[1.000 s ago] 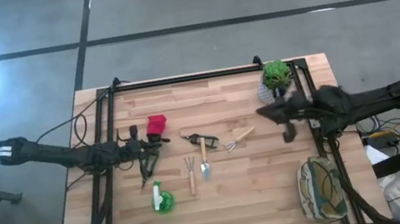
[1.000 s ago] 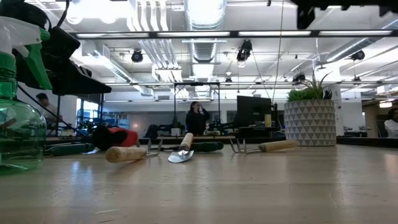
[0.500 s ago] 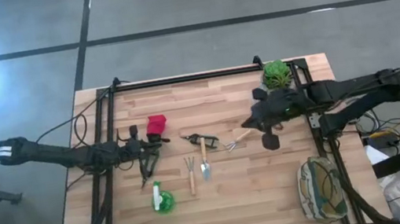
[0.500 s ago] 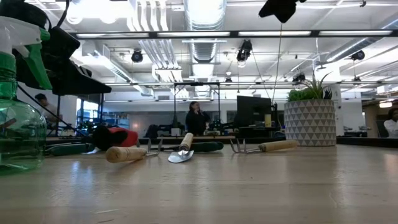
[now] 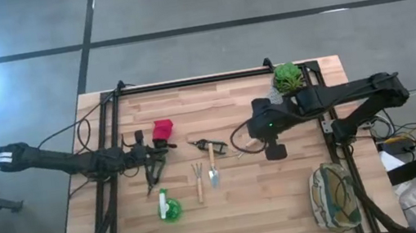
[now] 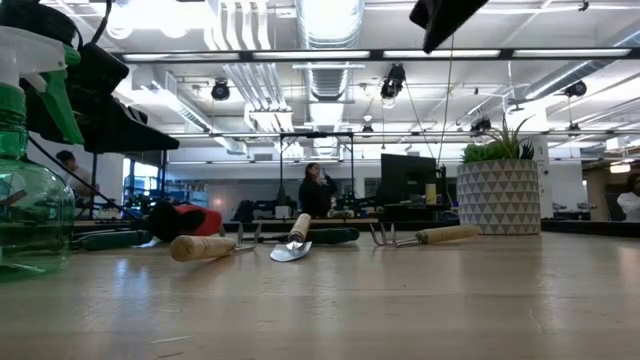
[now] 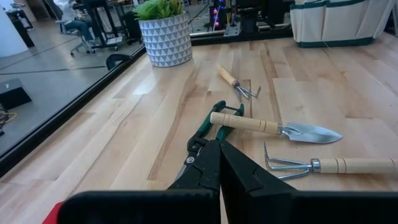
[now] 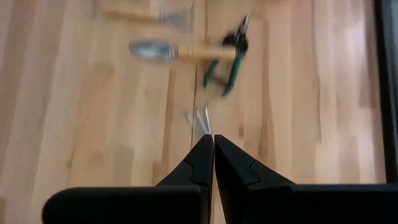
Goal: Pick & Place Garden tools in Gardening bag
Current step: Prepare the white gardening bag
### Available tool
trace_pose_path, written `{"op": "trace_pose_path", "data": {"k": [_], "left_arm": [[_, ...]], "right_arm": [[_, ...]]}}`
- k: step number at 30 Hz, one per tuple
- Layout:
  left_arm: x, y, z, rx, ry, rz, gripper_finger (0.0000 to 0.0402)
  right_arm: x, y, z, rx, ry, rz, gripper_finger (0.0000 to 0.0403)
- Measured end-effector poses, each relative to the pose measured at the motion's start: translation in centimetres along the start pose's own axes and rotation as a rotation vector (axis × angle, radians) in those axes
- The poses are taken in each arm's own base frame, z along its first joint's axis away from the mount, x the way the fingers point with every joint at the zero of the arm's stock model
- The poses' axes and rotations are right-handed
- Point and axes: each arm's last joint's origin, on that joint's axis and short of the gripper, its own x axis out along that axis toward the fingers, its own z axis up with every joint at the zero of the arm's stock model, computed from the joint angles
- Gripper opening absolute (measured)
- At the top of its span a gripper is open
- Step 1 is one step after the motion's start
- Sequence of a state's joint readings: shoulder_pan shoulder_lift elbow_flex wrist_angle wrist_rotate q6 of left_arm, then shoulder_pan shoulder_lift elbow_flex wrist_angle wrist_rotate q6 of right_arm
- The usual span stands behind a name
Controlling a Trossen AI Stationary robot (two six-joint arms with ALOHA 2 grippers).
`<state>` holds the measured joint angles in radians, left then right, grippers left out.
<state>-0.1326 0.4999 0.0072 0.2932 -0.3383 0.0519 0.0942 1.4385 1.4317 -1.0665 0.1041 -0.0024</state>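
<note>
The garden tools lie flat on the table's middle: dark-handled pruners (image 5: 208, 144), trowel (image 5: 213, 169), fork (image 5: 199, 181), and a small rake (image 8: 199, 118), whose handle is hidden under my right arm in the high view. A red glove (image 5: 163, 130) and a green spray bottle (image 5: 169, 207) lie farther left. The olive gardening bag (image 5: 334, 195) stands at the near right. My right gripper (image 8: 208, 138) is shut and empty, high above the rake, its tips just short of the tines. My left gripper (image 7: 219, 147) is shut and empty, left of the pruners.
A green plant in a whitish patterned pot (image 5: 287, 78) stands at the far right, behind my right arm. Black frame rails run along the table's left, far and right sides. Bare wood lies between the tools and the bag.
My right gripper has moved a little to the left and down, turning as it went, and now stands above the rake. It stays shut. The tools and my left arm have kept still.
</note>
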Motion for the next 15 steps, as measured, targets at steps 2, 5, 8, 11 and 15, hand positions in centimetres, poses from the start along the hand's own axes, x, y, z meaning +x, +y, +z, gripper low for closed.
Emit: {"op": "trace_pose_path", "data": {"k": [2, 5, 8, 11, 15], "left_arm": [[0.0, 0.0, 0.0, 0.000, -0.001, 0.000, 0.0003], [0.0, 0.0, 0.0, 0.000, 0.000, 0.000, 0.0003], [0.0, 0.0, 0.0, 0.000, 0.000, 0.000, 0.0003], [0.0, 0.0, 0.0, 0.000, 0.000, 0.001, 0.0003], [0.0, 0.0, 0.0, 0.000, 0.000, 0.000, 0.0003]], "right_arm": [[0.3, 0.0, -0.3, 0.021, 0.076, -0.001, 0.0008], [0.5, 0.1, -1.2, 0.093, 0.195, -0.009, 0.0008], [0.6, 0.3, -2.4, 0.164, 0.313, -0.004, 0.0008], [0.4, 1.0, -3.3, 0.195, 0.367, -0.004, 0.0008], [-0.7, 2.2, -4.6, 0.232, 0.370, 0.010, 0.0008]]}}
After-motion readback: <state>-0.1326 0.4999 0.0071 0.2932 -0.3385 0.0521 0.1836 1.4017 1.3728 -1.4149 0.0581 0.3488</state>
